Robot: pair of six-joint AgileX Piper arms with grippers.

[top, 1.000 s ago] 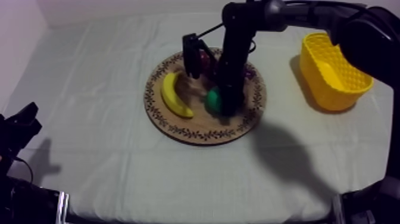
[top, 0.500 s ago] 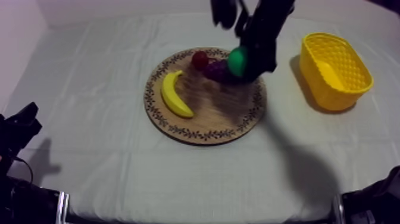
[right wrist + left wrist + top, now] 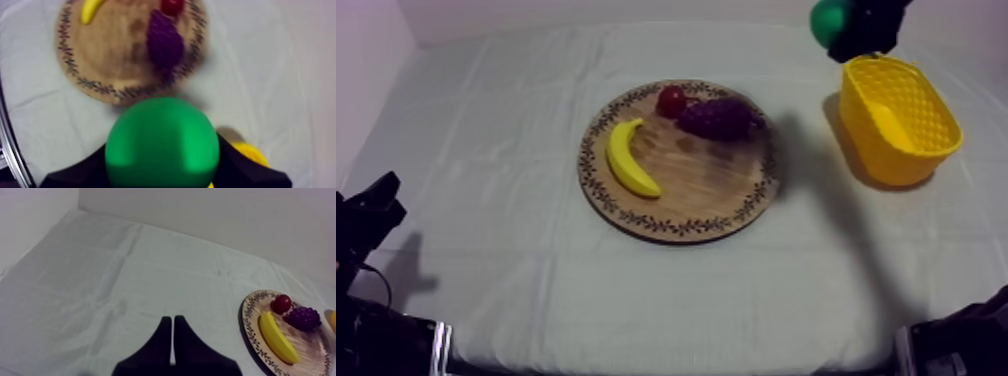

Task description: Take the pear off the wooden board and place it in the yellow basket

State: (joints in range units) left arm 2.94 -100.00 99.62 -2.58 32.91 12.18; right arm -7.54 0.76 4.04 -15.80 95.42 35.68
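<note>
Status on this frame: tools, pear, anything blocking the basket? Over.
Left tool shut, resting away from the board. Right tool shut on pear, aloft by the yellow basket, not yet in. Nothing in the way.

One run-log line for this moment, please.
right gripper: shut on pear, aloft by yellow basket, not yet in | left gripper: shut, empty | wooden board: banana, grapes, small red fruit
</note>
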